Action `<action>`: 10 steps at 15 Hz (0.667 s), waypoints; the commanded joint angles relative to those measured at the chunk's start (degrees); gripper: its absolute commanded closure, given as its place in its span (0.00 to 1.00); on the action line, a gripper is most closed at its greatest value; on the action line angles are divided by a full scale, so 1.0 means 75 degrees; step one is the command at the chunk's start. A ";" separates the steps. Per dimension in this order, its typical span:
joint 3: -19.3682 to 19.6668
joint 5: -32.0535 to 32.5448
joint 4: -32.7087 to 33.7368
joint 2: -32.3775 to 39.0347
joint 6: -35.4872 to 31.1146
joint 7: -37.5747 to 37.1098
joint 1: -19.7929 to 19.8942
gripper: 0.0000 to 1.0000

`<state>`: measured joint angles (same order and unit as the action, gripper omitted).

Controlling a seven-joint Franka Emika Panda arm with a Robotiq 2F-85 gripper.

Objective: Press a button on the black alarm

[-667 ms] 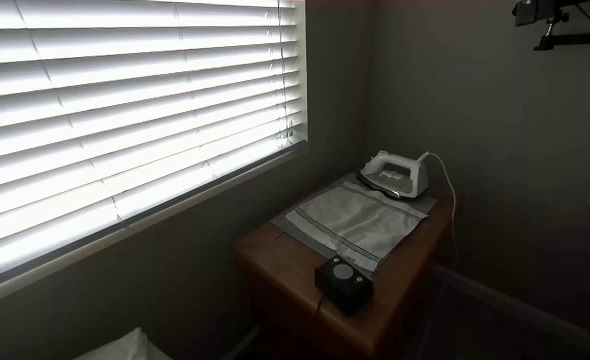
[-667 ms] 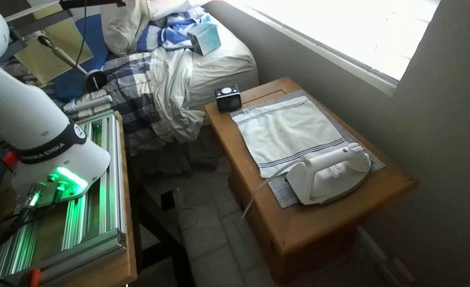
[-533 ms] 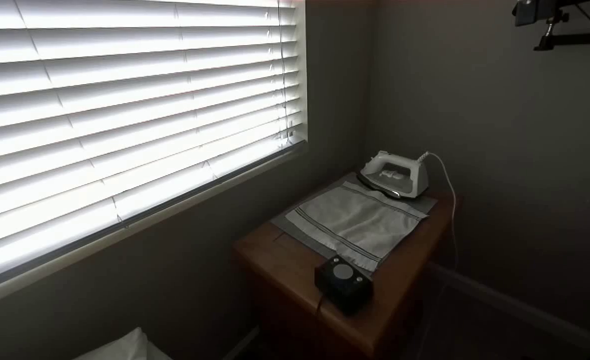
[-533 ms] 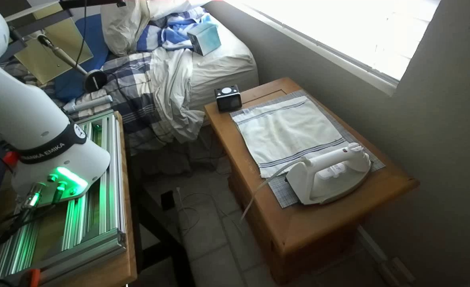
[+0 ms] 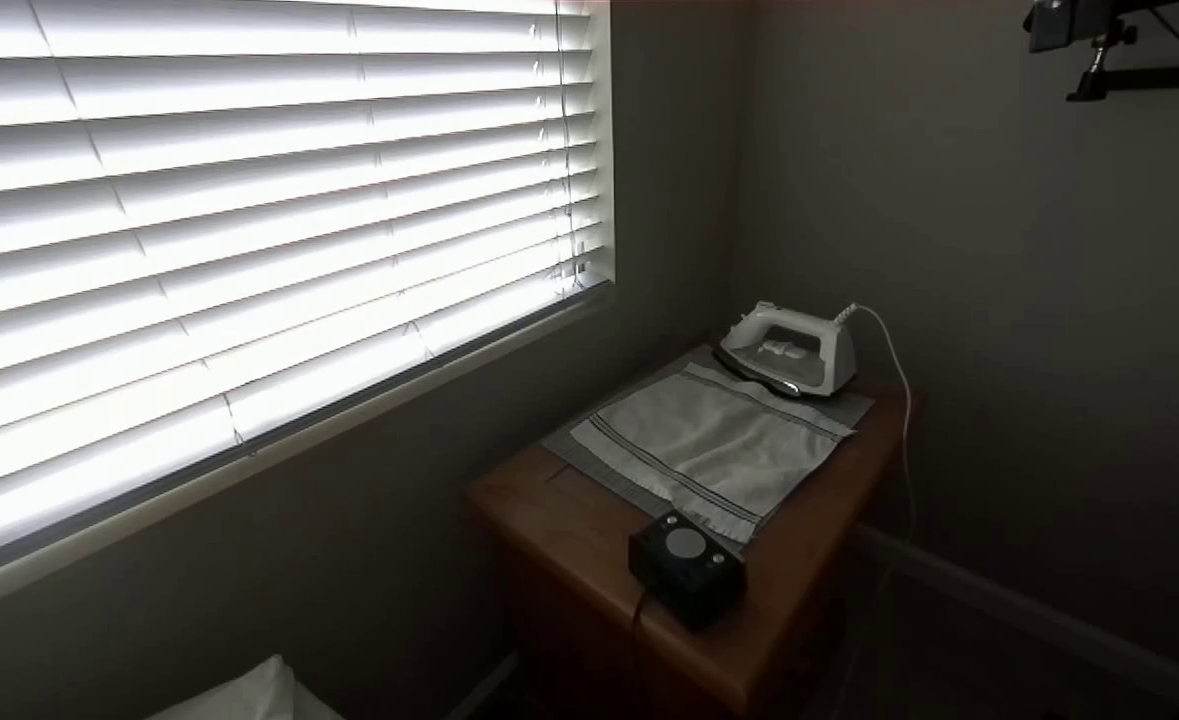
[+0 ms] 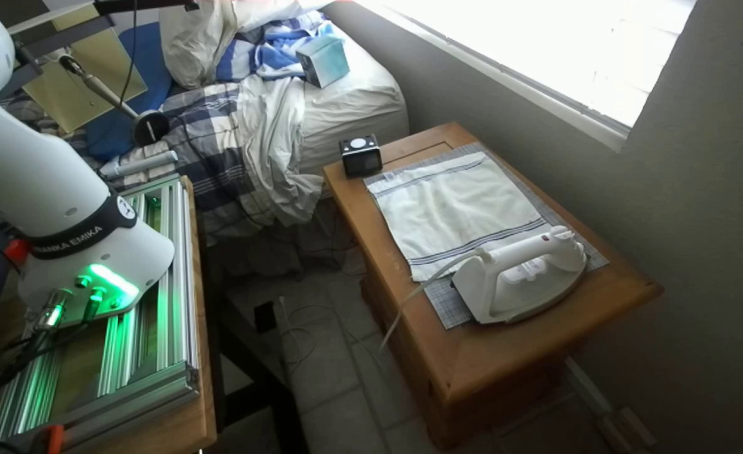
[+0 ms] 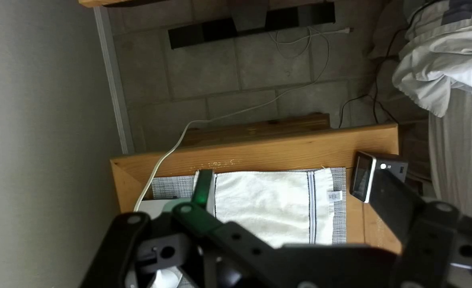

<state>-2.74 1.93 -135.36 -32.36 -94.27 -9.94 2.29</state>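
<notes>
In an exterior view, the camera looks down along the worktop from the end away from the iron, facing the room corner behind it. In an exterior view, the camera looks down from the iron's own end, over the iron toward the bed. The wrist view points steeply down, fingers nearest, partly hiding the iron. All share the worktop from the iron to the black alarm.
</notes>
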 commanded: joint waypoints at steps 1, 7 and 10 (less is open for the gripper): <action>-0.0032 -0.0021 -0.0027 0.0007 -0.0078 0.0033 -0.0104 0.00; -0.0800 -0.1312 -0.0439 0.0491 -0.0941 -0.0512 -0.0944 0.00; -0.1341 -0.1805 -0.0688 0.1061 -0.2187 -0.1195 -0.1201 0.00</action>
<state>-9.98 -8.52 -139.10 -28.56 -102.73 -14.35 -5.33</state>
